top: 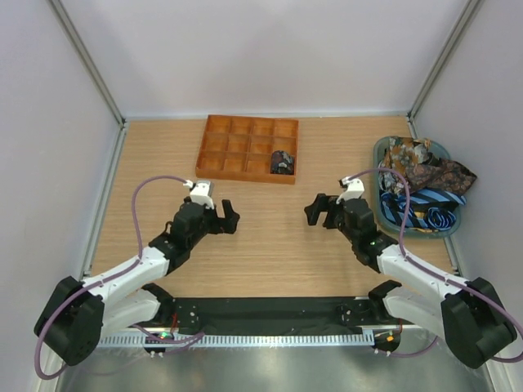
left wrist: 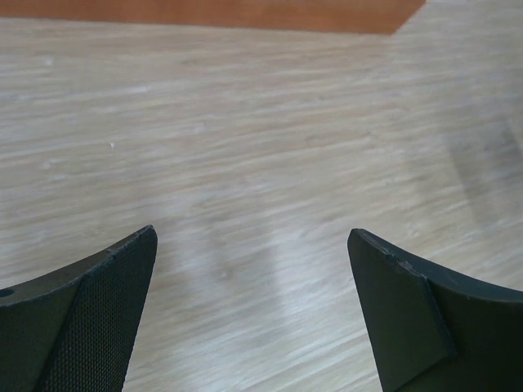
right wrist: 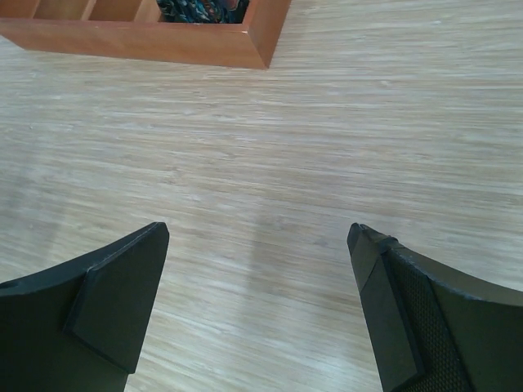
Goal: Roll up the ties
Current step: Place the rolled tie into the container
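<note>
Left gripper (top: 230, 216) and right gripper (top: 315, 211): jaws of both spread wide, holding nothing, above the bare middle of the tabletop (top: 270, 245) and facing each other. Each wrist view shows two dark fingertips over wood grain. The left wrist view cuts the tray to an orange strip at its top edge. The right wrist view shows the tray (right wrist: 163, 45) by its near wall, with a sliver of the rolled tie (right wrist: 200, 8) cut off by the frame. Only the top view shows that this tie sits in the tray's near-right compartment, by the near edge. It alone shows the loose ties (top: 425, 175) heaped in a basket (top: 378, 153) at the right edge. Their separate outlines are hard to tell.
</note>
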Controlling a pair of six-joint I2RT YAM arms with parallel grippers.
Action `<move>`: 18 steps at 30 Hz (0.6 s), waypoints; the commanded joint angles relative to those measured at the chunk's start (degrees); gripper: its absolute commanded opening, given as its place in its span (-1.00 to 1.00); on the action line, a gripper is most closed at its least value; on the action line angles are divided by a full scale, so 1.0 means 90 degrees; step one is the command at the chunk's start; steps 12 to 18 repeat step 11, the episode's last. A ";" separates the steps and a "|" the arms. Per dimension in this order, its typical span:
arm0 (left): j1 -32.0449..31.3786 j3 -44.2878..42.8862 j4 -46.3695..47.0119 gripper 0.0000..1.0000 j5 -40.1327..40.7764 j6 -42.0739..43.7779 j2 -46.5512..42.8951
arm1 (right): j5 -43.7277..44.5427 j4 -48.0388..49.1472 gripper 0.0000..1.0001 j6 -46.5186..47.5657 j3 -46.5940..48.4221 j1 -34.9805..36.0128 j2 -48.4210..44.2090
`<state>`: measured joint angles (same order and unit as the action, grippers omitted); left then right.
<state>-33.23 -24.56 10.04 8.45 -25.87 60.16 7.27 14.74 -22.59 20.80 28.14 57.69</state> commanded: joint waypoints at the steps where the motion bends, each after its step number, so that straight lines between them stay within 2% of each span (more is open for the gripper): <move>1: -0.0009 0.0638 0.1596 0.99 -0.0528 0.0413 -0.0297 | -0.0231 0.0949 0.99 0.0059 -0.0015 0.0018 -0.0258; 8: -0.0018 0.0541 0.1804 1.00 -0.1202 0.0462 -0.0103 | -0.0123 0.0872 1.00 0.0020 0.0101 0.0018 0.0093; 18: -0.0009 0.0590 0.1843 0.99 -0.1183 0.0452 -0.0093 | -0.0153 0.0939 1.00 -0.0009 0.0044 0.0008 0.0104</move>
